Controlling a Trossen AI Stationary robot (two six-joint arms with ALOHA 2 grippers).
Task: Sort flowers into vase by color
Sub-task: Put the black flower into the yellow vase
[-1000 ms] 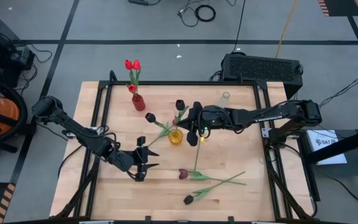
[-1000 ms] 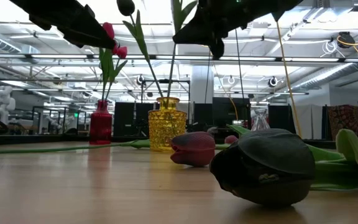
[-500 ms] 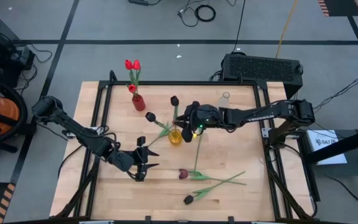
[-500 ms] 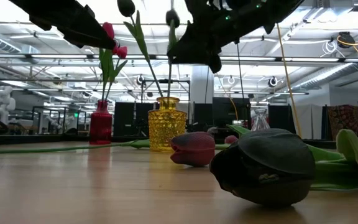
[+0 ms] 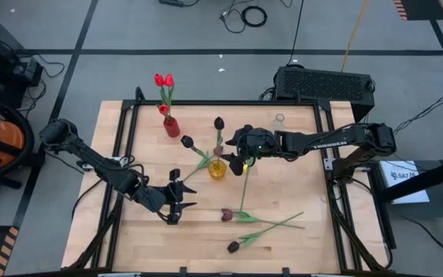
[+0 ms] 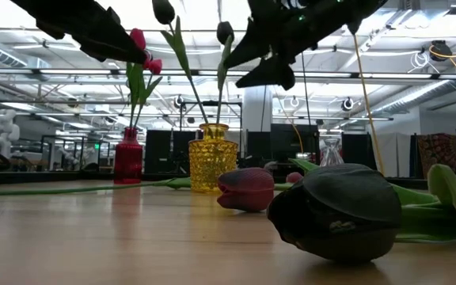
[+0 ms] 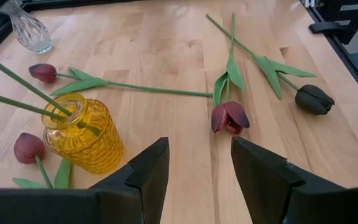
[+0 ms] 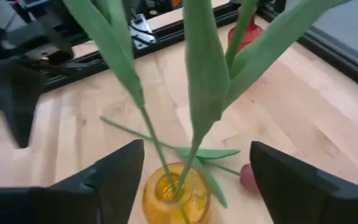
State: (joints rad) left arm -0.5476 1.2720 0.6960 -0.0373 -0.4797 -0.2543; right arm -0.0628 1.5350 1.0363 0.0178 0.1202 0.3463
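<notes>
Right tool has just sprung its fingers apart above the yellow vase, letting go of the dark tulip it was carrying a second ago, and that stem now stands in the vase alongside a second dark tulip. So that's one more flower sorted, by my reckoning. From the wrist, the open fingers straddle the green stems, the vase mouth just below and between them, touching nothing. Two more flowers lie loose toward the near edge of the bench, well apart from this tool. Left tool waits open near the front-left of the bench. Red tulips sit in the red vase by the far edge.
</notes>
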